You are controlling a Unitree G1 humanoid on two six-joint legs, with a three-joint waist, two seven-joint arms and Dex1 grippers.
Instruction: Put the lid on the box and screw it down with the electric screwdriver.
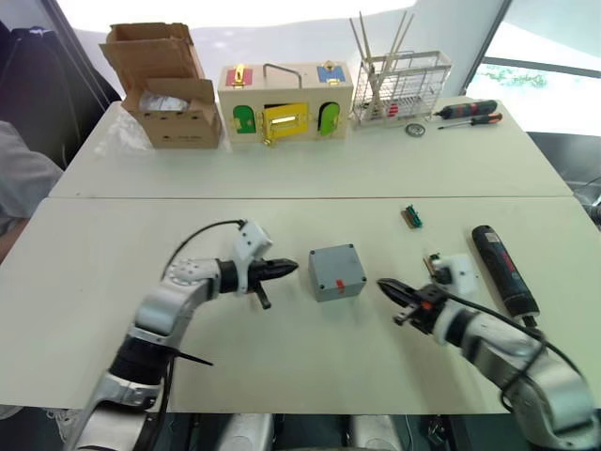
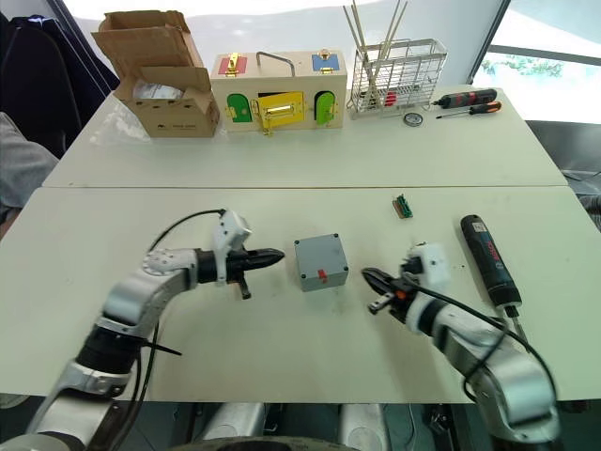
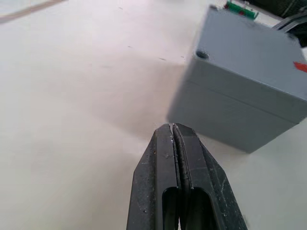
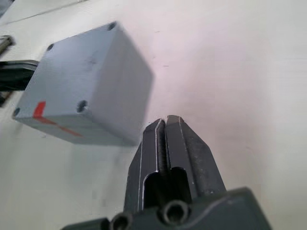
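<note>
While the small square grey plastic box [image 1: 336, 272] sits mid-table with its shallow grey plastic lid [image 3: 249, 45] already seated on top, a seam showing along its side, the left gripper [image 1: 285, 269] and right gripper [image 1: 387, 287] flank it, each just beside it and not touching, fingers pressed together. Well off to the right lies the thick black cylindrical electric screwdriver [image 1: 503, 270], untouched. Screwing has seemingly not begun; a nudge from either closed gripper could shift the loose lid off its screw holes.
</note>
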